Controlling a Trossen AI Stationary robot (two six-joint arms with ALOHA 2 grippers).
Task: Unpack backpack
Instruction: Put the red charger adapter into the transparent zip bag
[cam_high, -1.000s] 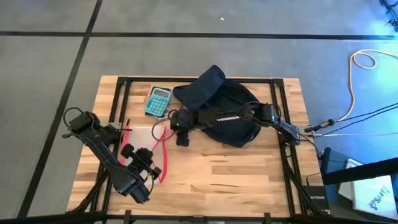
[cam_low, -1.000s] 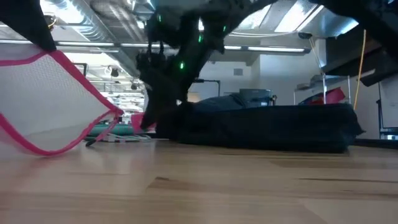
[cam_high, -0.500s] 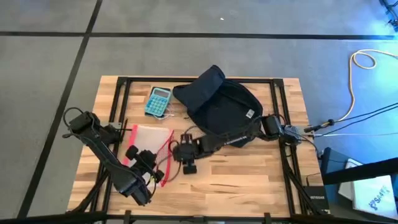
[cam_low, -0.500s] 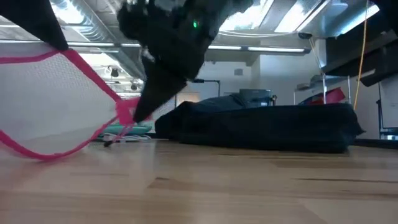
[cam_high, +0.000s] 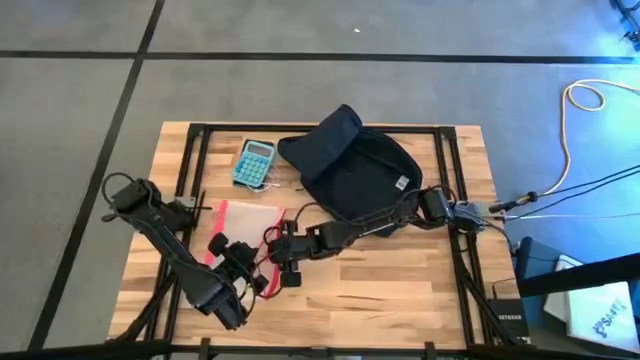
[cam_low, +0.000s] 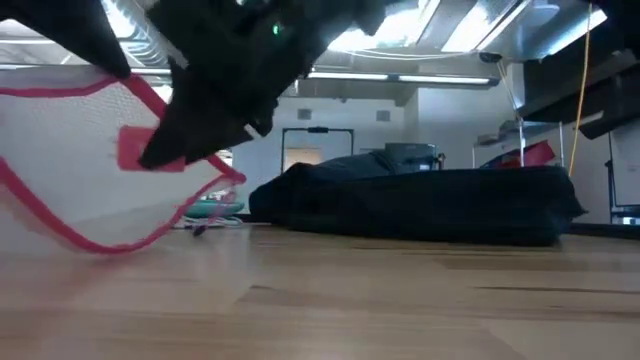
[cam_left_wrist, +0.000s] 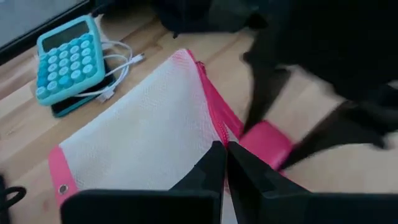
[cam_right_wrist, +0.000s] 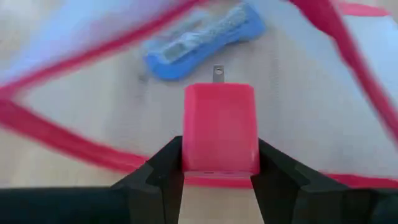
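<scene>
Backpack: the navy backpack (cam_high: 350, 170) lies flat on the far half of the desk (cam_high: 400, 285), a little right of centre; in the low view it is a long dark mound (cam_low: 420, 205) behind the arms.
Right pincer: the right pincer (cam_right_wrist: 220, 163) reaches across from the right edge of the desk to the front left of the backpack, clear of it; in the high view it sits at (cam_high: 285, 262). Its fingers pinch a small pink block (cam_right_wrist: 219, 127) with a metal prong on the far end.
Left pincer: the left pincer (cam_left_wrist: 225, 163) is over the front-left part of the desk, just beside the right one (cam_high: 240, 262). Its fingers are pressed together on the pink edge of the pouch.
Pouch: a clear mesh pouch (cam_left_wrist: 143, 134) with pink edging, held up off the desk on one side; the low view shows it raised at the left (cam_low: 80, 170).
Calculator: a teal calculator (cam_high: 254, 163) lies near the far-left edge, just left of the backpack, with a white cable (cam_left_wrist: 118, 78) beside it.
Blue item: something blue (cam_right_wrist: 199, 40) shows through the mesh, too blurred to tell.
</scene>
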